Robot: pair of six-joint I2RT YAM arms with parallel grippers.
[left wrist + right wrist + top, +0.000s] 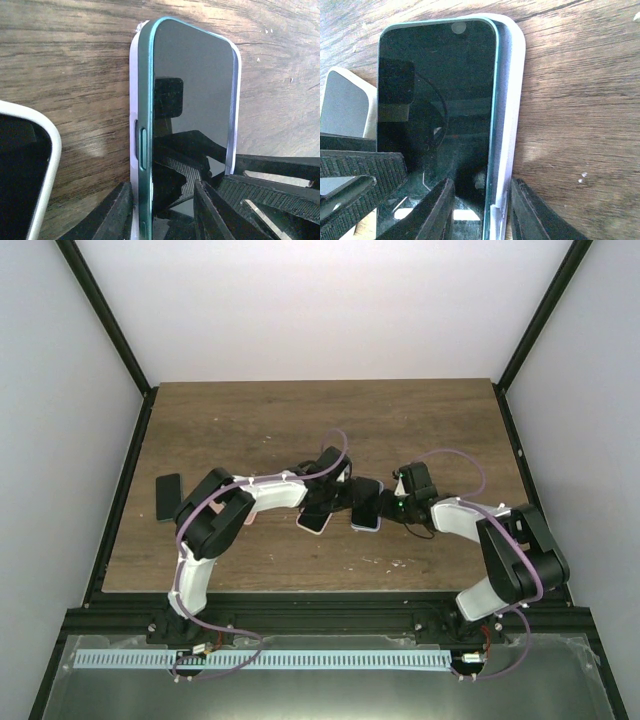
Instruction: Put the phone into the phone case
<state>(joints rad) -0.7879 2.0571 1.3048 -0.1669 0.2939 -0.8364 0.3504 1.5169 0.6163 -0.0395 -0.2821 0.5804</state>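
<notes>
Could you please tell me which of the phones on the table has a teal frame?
The teal-framed phone is the one resting in the lilac case; the phone beside it has a white rim instead.

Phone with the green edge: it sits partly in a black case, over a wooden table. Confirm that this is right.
Not quite. The case is pale lilac, not black; the right wrist view shows its light wall along the side of the phone. The rest holds: the phone has a green edge, sits partly in that case, and is over a wooden table.
</notes>
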